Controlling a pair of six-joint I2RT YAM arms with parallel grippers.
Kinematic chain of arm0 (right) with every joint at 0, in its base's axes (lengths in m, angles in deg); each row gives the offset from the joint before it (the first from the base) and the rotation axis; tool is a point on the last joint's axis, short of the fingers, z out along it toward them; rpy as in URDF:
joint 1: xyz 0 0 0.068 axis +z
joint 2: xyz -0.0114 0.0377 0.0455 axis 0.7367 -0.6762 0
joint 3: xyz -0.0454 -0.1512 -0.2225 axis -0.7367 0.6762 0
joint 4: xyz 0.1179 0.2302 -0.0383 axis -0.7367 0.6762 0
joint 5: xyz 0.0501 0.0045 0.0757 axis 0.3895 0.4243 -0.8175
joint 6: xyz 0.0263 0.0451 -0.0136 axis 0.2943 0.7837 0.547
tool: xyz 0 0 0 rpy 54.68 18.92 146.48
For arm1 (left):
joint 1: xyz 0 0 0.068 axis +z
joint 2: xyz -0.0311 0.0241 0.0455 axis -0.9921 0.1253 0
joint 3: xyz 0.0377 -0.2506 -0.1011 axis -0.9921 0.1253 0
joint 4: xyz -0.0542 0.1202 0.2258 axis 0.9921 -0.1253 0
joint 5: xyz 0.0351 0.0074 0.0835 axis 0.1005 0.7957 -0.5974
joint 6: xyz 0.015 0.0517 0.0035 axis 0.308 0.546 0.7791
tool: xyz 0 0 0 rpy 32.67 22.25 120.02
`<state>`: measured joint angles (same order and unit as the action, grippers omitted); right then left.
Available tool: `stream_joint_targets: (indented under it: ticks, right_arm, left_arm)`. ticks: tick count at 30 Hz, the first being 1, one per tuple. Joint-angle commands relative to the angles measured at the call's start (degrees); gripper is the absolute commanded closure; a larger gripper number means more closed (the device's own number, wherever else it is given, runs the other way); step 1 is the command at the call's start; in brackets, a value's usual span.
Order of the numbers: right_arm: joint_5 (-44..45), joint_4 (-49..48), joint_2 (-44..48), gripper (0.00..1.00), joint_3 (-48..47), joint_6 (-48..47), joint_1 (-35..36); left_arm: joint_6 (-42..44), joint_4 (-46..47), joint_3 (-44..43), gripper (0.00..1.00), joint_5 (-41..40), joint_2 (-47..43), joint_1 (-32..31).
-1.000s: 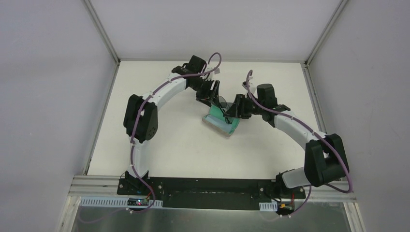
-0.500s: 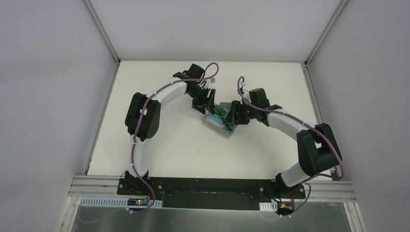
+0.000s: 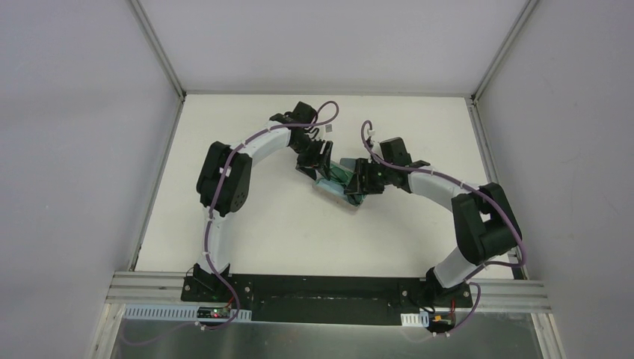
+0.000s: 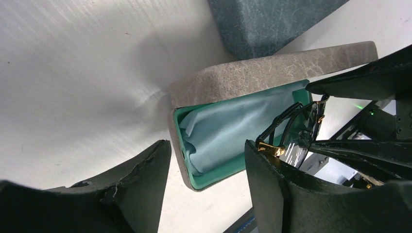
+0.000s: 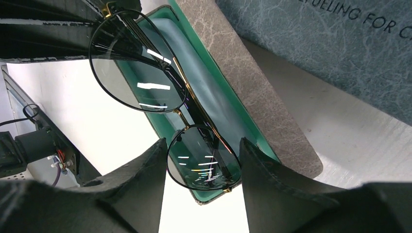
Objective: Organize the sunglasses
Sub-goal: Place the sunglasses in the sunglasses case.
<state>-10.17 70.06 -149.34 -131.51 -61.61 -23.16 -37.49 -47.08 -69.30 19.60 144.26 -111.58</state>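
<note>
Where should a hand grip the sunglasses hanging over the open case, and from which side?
Take the sunglasses by the wire frame at one outer end, near the hinge, coming in along the case. They lie lengthwise over it, so an end grip likely clears its walls and spares the lenses.

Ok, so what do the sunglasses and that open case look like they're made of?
The sunglasses look like thin metal wire, black with gold at hinge and bridge; glossy dark lenses show reflections. The case has a grey marbled shell, likely faux leather, with a smooth teal lining. The cloth inside is soft pale blue fabric, creased.
</note>
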Motion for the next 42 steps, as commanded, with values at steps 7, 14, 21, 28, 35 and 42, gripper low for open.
stream_joint_targets:
  ticks: [7,14,21,28,35,42]
  right_arm:
    - [-0.4,1.2,-1.8,0.83,-3.6,-3.2,1.0]
    - [-0.9,3.5,-2.6,0.84,-5.4,-5.2,1.1]
    - [-1.4,3.7,-2.4,0.85,-5.0,-5.7,1.1]
    - [-2.5,3.7,-2.2,0.85,-3.9,-6.5,1.8]
    - [-1.7,4.2,-2.1,0.84,-3.4,-8.1,2.9]
    - [-0.1,5.1,-2.0,0.78,-2.7,-9.9,4.2]
  left_arm:
    - [1.8,-1.1,-0.9,0.41,-5.5,0.3,0.2]
    - [3.9,-2.3,0.6,0.39,-5.8,-1.8,1.5]
    - [5.3,-3.3,-0.2,0.38,-6.9,-2.9,3.6]
    - [6.1,-3.7,0.6,0.38,-10.4,-4.6,4.4]
    - [5.3,-2.6,0.6,0.39,-12.4,-5.7,4.6]
    - [5.3,-2.2,-0.4,0.39,-13.6,-6.6,5.4]
